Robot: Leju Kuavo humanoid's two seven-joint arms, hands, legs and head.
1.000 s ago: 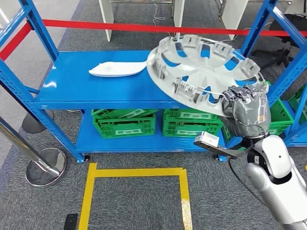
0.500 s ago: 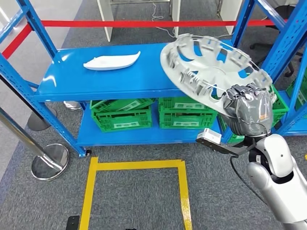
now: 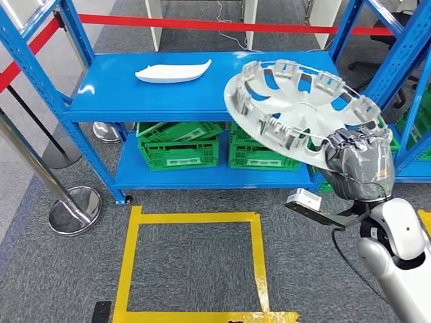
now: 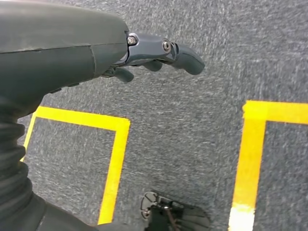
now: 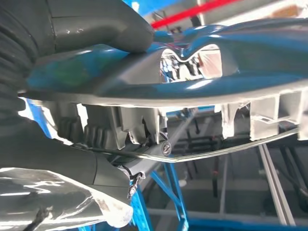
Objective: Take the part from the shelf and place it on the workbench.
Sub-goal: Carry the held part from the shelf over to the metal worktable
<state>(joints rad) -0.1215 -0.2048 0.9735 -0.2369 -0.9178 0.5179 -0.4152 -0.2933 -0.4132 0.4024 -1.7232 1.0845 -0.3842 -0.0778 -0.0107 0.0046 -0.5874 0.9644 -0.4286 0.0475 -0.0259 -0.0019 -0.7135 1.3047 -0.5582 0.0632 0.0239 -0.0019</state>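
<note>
the right hand [image 3: 361, 167] grips the silver wheel cover [image 3: 300, 108] by its near rim, fingers [image 5: 105, 171] curled under the edge and the thumb [image 5: 101, 26] pressed on the other face, as the right wrist view shows; the cover is tilted, its ribbed inner side facing up, held in the air in front of the blue shelf [image 3: 152, 101] and overlapping the shelf's right end in the head view; it is lifted clear of the shelf board; the silver right arm [image 3: 401, 256] comes in from the lower right, with a small white and black camera bracket [image 3: 310, 202] just under the wrist; the left hand [image 4: 156, 53] hangs over the grey carpet [image 4: 196, 120], its fingers [image 4: 181, 53] stretched out and a little apart, holding nothing; yellow tape lines [image 4: 112, 154] cross the floor below it; on the shelf's top board lies a long white curved part [image 3: 172, 71], well apart from the cover; on the lower board stand green crates [image 3: 178, 151]; a red barrier tape [image 3: 203, 25] runs behind the shelf; a chrome stanchion base [image 3: 76, 210] stands on the carpet to the left; a yellow taped square [image 3: 193, 266] marks the floor in front of the shelf
</note>
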